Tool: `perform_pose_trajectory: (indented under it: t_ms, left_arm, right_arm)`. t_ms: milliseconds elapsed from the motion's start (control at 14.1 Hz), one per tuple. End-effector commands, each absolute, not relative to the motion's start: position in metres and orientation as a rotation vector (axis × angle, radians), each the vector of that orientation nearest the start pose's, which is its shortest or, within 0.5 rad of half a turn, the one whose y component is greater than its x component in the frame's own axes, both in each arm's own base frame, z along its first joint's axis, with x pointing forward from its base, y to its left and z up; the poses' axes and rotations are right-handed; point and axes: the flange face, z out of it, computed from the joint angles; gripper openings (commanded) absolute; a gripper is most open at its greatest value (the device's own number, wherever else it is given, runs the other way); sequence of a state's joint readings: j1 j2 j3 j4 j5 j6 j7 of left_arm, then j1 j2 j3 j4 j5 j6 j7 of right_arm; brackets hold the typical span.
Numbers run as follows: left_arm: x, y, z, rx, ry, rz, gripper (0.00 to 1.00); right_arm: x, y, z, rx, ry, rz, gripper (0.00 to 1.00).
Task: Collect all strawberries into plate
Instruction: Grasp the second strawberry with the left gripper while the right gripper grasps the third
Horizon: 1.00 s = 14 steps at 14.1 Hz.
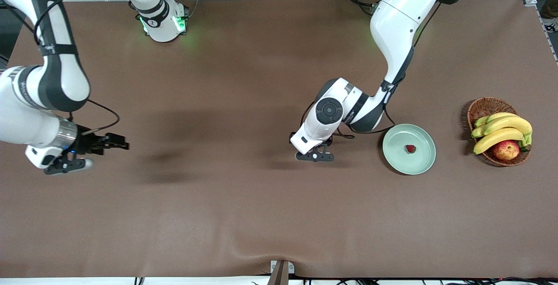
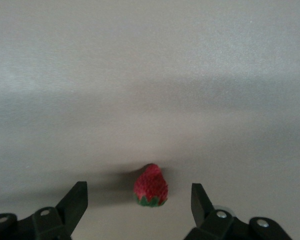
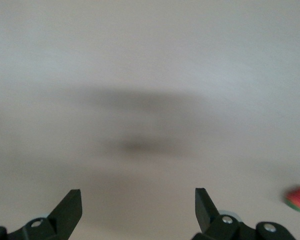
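One strawberry (image 1: 410,148) lies in the pale green plate (image 1: 394,161). A second strawberry (image 2: 150,186), red with a green cap, lies on the brown cloth between the fingers of my left gripper (image 2: 138,190). That gripper is open, with a gap on each side of the berry. In the front view my left gripper (image 1: 314,157) is low over the cloth, beside the plate toward the right arm's end, and hides this berry. My right gripper (image 3: 138,192) is open and empty, with a third strawberry (image 3: 297,198) off to one side of it. My right gripper (image 1: 65,166) hangs over the right arm's end of the table.
A brown wicker basket (image 1: 479,108) with bananas (image 1: 501,129) and a red-yellow apple (image 1: 505,150) stands beside the plate toward the left arm's end. A wrinkle runs along the cloth near the table's front edge.
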State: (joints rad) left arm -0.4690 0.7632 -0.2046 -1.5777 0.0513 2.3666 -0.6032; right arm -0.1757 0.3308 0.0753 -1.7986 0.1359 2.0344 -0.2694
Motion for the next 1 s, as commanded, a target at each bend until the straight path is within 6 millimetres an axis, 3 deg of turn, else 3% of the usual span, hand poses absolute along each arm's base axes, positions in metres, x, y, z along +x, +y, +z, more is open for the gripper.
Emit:
perform_pose_trajectory:
  t_ms: [0,142,356,783,925]
  left_arm:
    - [0.566,-0.428,0.192,-3.258,0.058,0.015,0.81]
    - [0.562,-0.433,0.194,-3.258,0.071,0.014,0.73]
    - [0.56,-0.434,0.191,-3.256,0.079,0.02,0.51]
    - [0.558,-0.434,0.189,-3.252,0.08,0.029,0.46]
    - [0.557,-0.433,0.187,-3.25,0.08,0.033,0.46]
  right_arm:
    - [0.604,-0.114,0.34,-3.033,0.023,0.14,1.0]
    - [0.601,-0.148,0.315,-3.067,0.103,0.152,1.0]
    - [0.599,-0.156,0.275,-3.109,0.206,0.184,1.0]
    - [0.571,-0.201,0.215,-3.122,0.322,0.149,1.0]
    - [0.566,-0.206,0.207,-3.117,0.334,0.165,1.0]
